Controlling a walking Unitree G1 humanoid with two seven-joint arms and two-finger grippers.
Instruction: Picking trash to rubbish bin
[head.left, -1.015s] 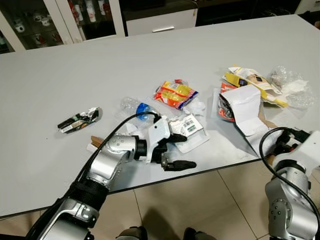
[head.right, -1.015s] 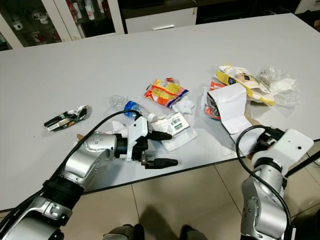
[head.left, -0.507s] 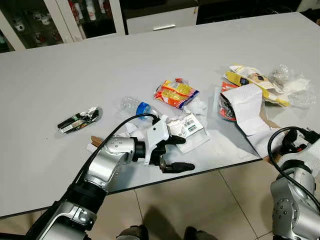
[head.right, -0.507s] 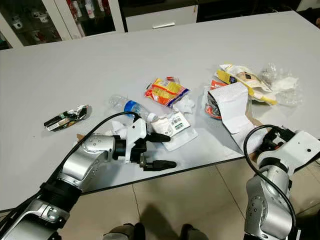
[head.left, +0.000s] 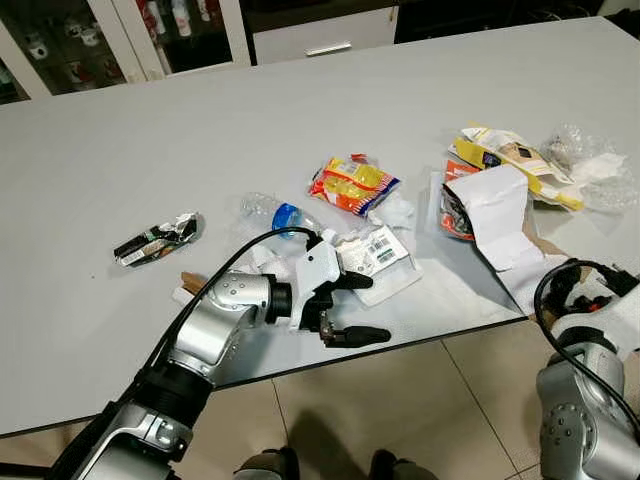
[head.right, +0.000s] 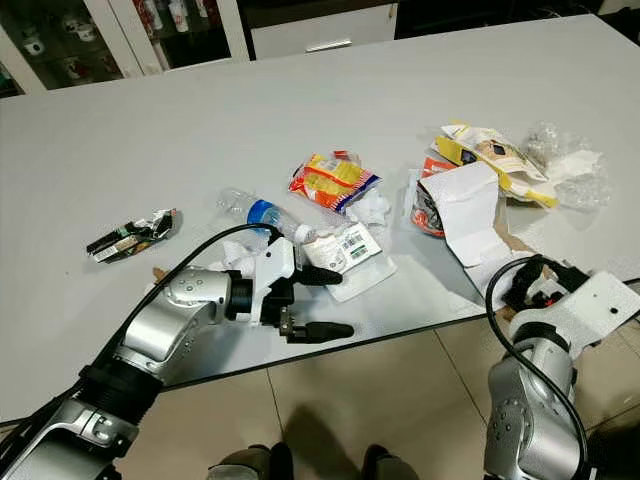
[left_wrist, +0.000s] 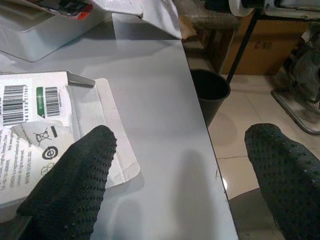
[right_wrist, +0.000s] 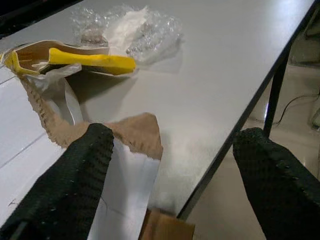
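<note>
Left hand (head.left: 352, 308) is sitting at the near edge of the table (head.left: 150, 130), fingers spread wide with nothing between them. One finger (head.left: 350, 281) rests over the flat white label pack (head.left: 378, 253), the other (head.left: 358, 336) hangs out past the table edge above the tiled floor (head.left: 400, 400). From the left wrist view you can see the barcode pack (left_wrist: 35, 107) right under the one finger, and a black bin (left_wrist: 210, 92) down on the floor beside the table.

Right hand (right_wrist: 170, 185) is down low at the right corner of the table, also spread open and holding nothing. In its wrist view one finger (right_wrist: 75, 175) is over a torn brown-and-white paper bag (right_wrist: 130, 150), the other finger is off past the table edge. A yellow wrapper (right_wrist: 90, 60) and some crumpled clear plastic (right_wrist: 130, 30) lie further back.

The trash is all lying on the table: an orange snack bag (head.left: 352, 186) in the middle, a squashed bottle with a blue label (head.left: 272, 213) just left of it, a dark crumpled wrapper (head.left: 158, 240) well apart on the left, and a white box (head.left: 490, 215) with the yellow wrapper (head.left: 505, 160) and the clear plastic (head.left: 590, 165) on the right
</note>
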